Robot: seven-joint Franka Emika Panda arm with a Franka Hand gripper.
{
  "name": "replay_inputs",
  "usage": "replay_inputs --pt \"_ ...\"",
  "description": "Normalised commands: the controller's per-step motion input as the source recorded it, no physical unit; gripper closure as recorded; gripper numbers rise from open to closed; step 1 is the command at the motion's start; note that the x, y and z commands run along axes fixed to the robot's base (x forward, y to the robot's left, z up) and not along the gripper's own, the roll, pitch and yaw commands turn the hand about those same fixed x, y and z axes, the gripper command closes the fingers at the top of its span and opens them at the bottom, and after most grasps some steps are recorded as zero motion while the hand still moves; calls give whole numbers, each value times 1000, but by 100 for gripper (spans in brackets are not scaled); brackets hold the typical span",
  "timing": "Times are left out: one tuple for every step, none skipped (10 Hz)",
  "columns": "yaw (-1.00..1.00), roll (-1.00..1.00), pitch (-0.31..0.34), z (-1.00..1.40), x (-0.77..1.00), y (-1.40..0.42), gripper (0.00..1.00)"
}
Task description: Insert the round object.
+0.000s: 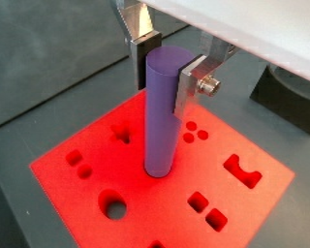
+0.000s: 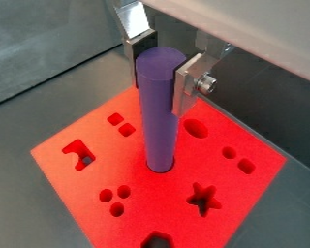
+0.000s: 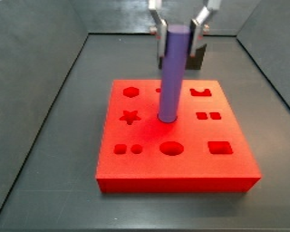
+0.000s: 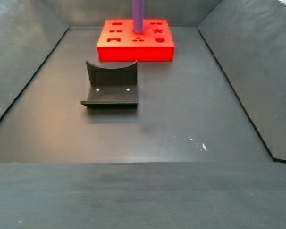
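My gripper (image 1: 167, 73) is shut on the upper end of the round object (image 1: 162, 116), a long purple cylinder peg held upright; both also show in a wrist view (image 2: 165, 73) (image 2: 158, 116). In a side view the gripper (image 3: 180, 36) holds the peg (image 3: 172, 77) over the middle of the red board (image 3: 178, 181). The peg's lower end is at the board's top face, at the round hole in the middle; I cannot tell whether it touches. The large round hole (image 3: 172, 148) lies apart from it, nearer the board's front edge, and shows in both wrist views (image 1: 112, 204) (image 2: 197, 127).
The red board (image 4: 133, 52) has several other cut-outs: a star, squares, small circles and a notched shape. The dark fixture (image 4: 110, 85) stands on the grey floor behind the board and shows in a wrist view (image 1: 294, 97). Dark walls enclose the floor.
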Motion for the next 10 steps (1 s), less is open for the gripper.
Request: replay_inputs --pt "0 50 0 -260 0 -77 100" --pt "0 179 0 -189 0 -166 100" --pt "3 346 0 -326 0 -249 100" --pt "0 297 0 -503 0 -226 100" --pt "0 220 0 -660 0 -203 100" --pt "0 69 -31 -1000 14 -71 100" --pt "0 66 -103 -1000 0 -40 100" --pt "0 21 -156 -797 0 -51 100" --pt "0 59 -91 -620 0 0 100" --pt "0 0 0 0 0 0 100"
